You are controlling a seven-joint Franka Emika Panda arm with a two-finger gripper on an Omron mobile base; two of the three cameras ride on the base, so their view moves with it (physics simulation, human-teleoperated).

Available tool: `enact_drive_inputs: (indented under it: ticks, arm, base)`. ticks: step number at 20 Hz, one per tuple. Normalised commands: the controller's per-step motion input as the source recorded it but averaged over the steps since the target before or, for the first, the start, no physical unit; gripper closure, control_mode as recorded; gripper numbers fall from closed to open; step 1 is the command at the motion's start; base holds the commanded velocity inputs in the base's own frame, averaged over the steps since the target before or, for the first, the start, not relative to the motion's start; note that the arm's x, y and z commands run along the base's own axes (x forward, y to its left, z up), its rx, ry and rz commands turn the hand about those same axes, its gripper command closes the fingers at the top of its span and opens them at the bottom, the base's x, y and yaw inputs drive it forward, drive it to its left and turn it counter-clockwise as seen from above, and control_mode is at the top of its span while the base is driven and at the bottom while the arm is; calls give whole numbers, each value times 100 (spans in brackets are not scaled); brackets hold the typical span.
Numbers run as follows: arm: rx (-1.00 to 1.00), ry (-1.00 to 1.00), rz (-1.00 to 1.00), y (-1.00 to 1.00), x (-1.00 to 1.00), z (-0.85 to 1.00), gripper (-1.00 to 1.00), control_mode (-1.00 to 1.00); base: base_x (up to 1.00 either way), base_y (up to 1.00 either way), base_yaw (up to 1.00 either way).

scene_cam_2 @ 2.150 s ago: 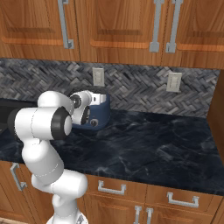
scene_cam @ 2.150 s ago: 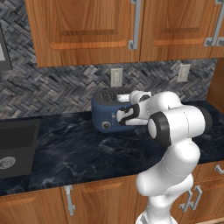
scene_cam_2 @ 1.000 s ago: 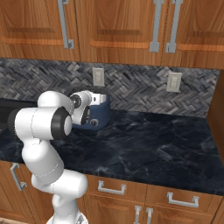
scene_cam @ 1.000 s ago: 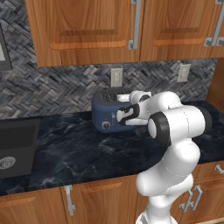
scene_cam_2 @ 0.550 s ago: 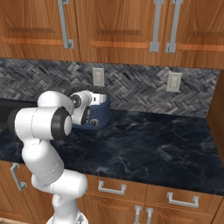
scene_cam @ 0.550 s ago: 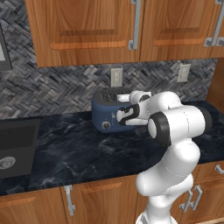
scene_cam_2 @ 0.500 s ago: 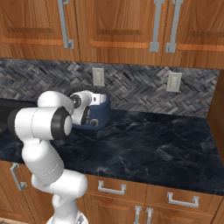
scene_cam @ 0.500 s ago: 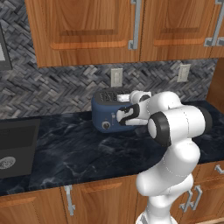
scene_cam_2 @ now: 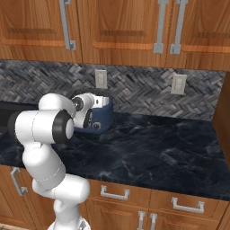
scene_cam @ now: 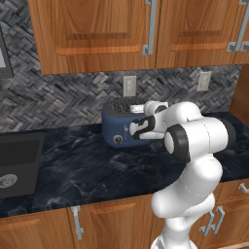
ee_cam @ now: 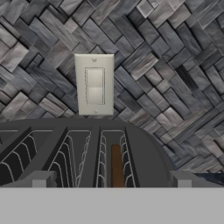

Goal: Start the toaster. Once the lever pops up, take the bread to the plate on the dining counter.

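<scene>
The black marbled table [scene_cam: 73, 170] has much free surface in front of the toaster [scene_cam: 118, 129] and to its right. The toaster stands near the back edge, close to the tiled wall [scene_cam: 58, 99], just below a wall switch [ee_cam: 94, 85]. The pincer [ee_cam: 111, 181] is spread wide at the toaster's front edge and pinches nothing. A brown bread [ee_cam: 116, 167] slice stands upright in one slot, between the two fingertips [ee_cam: 41, 180].
</scene>
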Motion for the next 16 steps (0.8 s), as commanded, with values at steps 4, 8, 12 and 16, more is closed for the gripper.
enact_drive_inputs:
  ticks: [4, 8, 12, 16]
  arm:
    - [0, 0, 0, 0, 0, 0, -100, -100]
    - [0, 0, 0, 0, 0, 0, -100, -100]
    - [0, 0, 0, 0, 0, 0, -100, -100]
    - [0, 0, 0, 0, 0, 0, -100, -100]
  base:
    - [0, 0, 0]
    - [0, 0, 0]
    - [0, 0, 0]
    - [0, 0, 0]
